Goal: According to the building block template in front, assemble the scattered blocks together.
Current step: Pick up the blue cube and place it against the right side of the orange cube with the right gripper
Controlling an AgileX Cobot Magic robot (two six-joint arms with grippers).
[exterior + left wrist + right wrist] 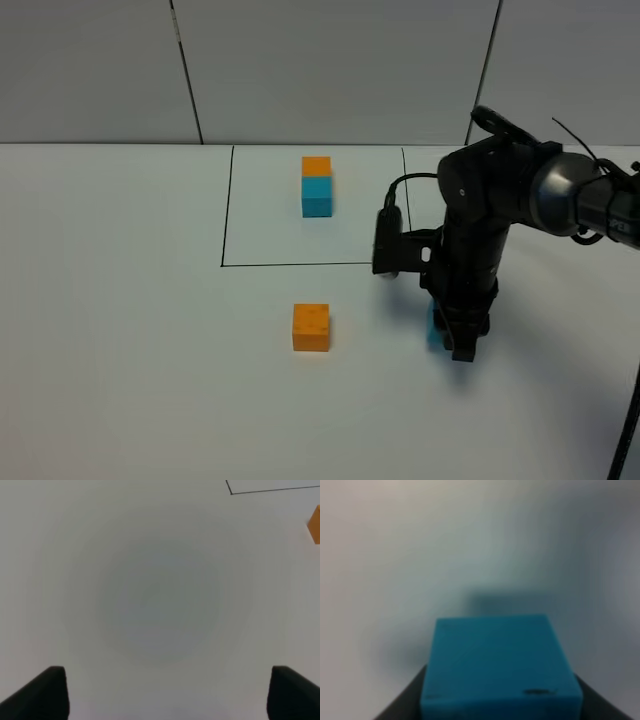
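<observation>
The template is an orange cube (316,166) joined to a teal-blue cube (317,196) inside a thin black drawn rectangle (226,220) at the far middle of the table. The loose orange cube (311,327) sits in front of the rectangle; its edge shows in the left wrist view (315,526). My right gripper (456,338) points down to the right of it, shut on the loose teal-blue cube (434,327), which fills the right wrist view (495,665) between the jaws. My left gripper (165,695) is open and empty over bare table, out of the exterior view.
The white table (130,350) meets a grey panelled wall (100,70) at the back. A corner of the black rectangle shows in the left wrist view (260,490). The right arm's cable (400,185) loops over the rectangle's right side.
</observation>
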